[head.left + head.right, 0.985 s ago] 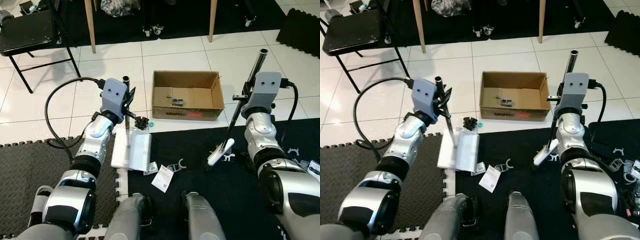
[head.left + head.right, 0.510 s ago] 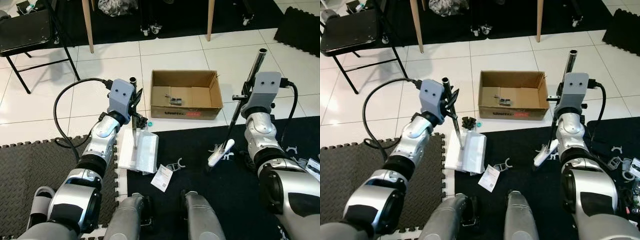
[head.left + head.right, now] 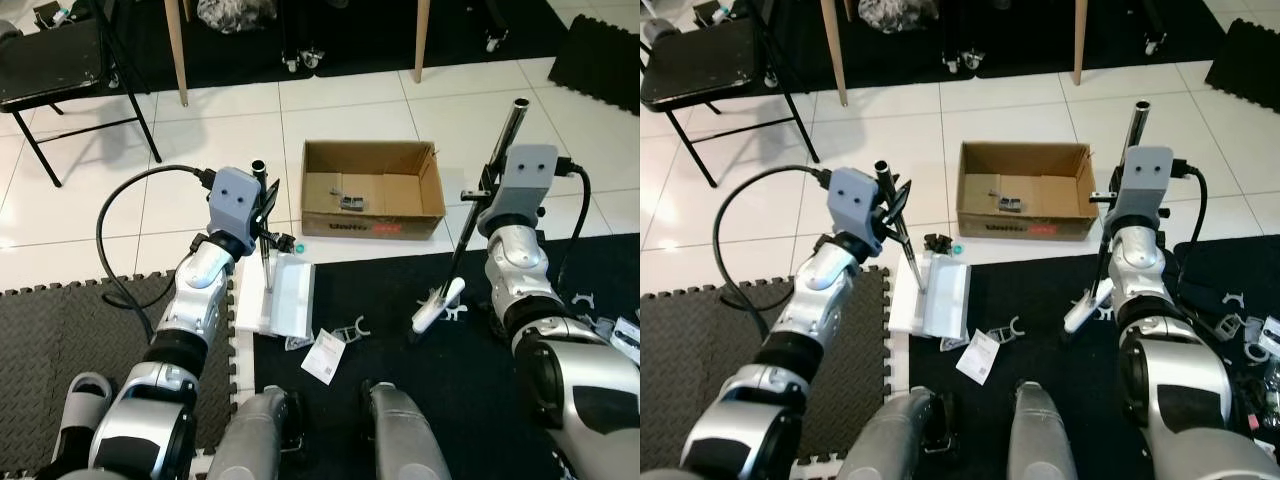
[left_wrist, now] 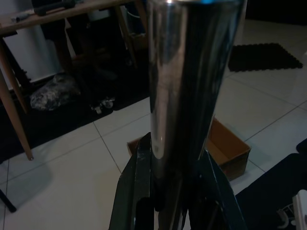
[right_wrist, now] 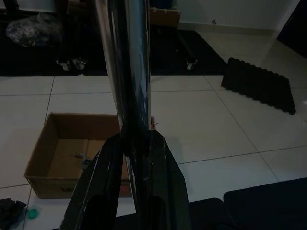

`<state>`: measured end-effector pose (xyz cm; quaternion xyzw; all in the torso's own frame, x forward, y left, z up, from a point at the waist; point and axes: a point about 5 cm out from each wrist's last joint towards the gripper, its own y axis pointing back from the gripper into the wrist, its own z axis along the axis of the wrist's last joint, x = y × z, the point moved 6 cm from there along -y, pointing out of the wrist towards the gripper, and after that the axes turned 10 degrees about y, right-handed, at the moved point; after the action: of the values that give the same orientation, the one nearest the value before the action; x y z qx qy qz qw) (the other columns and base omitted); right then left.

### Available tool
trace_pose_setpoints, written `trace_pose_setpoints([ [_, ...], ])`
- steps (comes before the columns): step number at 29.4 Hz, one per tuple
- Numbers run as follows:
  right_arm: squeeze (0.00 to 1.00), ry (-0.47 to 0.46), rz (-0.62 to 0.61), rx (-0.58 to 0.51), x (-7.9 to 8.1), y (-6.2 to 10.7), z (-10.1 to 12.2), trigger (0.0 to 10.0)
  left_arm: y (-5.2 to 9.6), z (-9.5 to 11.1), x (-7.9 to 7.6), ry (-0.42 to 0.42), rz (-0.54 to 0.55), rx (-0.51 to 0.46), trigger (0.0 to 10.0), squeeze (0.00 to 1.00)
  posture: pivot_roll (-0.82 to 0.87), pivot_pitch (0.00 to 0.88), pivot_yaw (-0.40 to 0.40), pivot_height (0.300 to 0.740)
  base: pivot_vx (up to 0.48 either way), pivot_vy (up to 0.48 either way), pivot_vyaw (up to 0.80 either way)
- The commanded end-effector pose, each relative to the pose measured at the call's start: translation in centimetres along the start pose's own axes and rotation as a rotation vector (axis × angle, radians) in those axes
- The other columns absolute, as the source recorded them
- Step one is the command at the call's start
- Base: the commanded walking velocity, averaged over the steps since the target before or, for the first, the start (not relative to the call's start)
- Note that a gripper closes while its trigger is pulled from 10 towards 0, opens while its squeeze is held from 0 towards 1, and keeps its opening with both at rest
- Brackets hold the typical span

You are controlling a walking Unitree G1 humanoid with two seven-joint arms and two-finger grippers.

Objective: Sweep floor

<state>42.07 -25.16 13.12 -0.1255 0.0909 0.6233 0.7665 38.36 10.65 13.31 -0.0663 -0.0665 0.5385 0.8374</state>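
My left gripper is shut on the metal pole of a white dustpan, which rests on the floor at the edge of the black mat. My left wrist view has the fingers clamped round that pole. My right gripper is shut on the broom handle, and its white head sits on the black mat. Small black debris and a green cap lie just beyond the dustpan. A paper tag and white clips lie on the mat.
An open cardboard box with small scraps inside stands on the tiles ahead. A black folding chair is at far left, wooden table legs behind. A grey foam mat lies to my left. More clips lie at right.
The left arm has shifted the dustpan slightly right and forward, closer to the black debris. The broom and right arm have barely moved.
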Motion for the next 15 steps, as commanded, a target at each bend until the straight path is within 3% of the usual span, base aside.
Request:
trace_pose_setpoints([
  [1,0.00,0.000,0.009,-0.015,0.3,-0.2,0.5,10.0,0.1,0.6,-1.1,-0.006,-0.023,-0.029,10.0,0.00,-0.02,0.172,0.040,0.740,0.000,0.000,0.00],
  [6,0.00,-0.002,0.019,-0.019,0.7,-0.2,0.6,10.0,0.5,0.8,-1.8,-0.001,-0.028,-0.032,10.0,0.00,-0.02,0.172,0.040,0.740,0.000,0.000,0.00],
  [15,0.00,-0.002,0.034,-0.020,1.2,0.0,0.4,10.0,0.8,0.9,-5.0,0.025,-0.103,-0.039,10.0,0.00,-0.03,0.174,0.043,0.740,0.000,0.000,0.00],
])
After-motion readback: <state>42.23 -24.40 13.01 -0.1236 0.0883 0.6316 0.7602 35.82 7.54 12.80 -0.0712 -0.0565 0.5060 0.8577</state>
